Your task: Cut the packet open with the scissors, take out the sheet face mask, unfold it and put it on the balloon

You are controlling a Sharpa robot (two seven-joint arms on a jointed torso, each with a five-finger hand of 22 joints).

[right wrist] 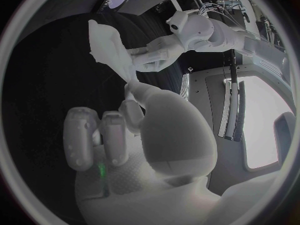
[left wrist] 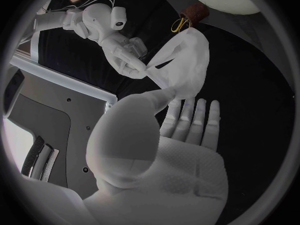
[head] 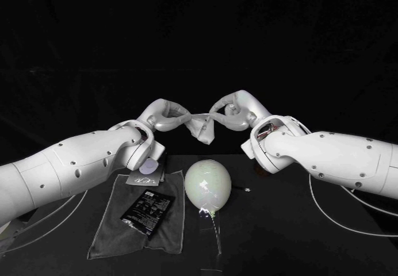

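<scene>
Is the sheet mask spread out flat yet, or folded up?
Partly folded: the sheet mask hangs bunched and creased, pinched between the left robot hand and right robot hand.

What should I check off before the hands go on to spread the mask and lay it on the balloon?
1. Mask out of its packet: ok. The sheet mask is in the air and the black packet lies on the grey cloth.
2. Left hand grips the mask: ok, at one edge.
3. Right hand grips the mask: ok, at the opposite edge.
4. Mask fully unfolded: not ok. It hangs bunched and narrow between the hands.
5. Balloon free on top: ok. Nothing lies on it.
6. Mask lined up over the balloon: cannot tell.
</scene>
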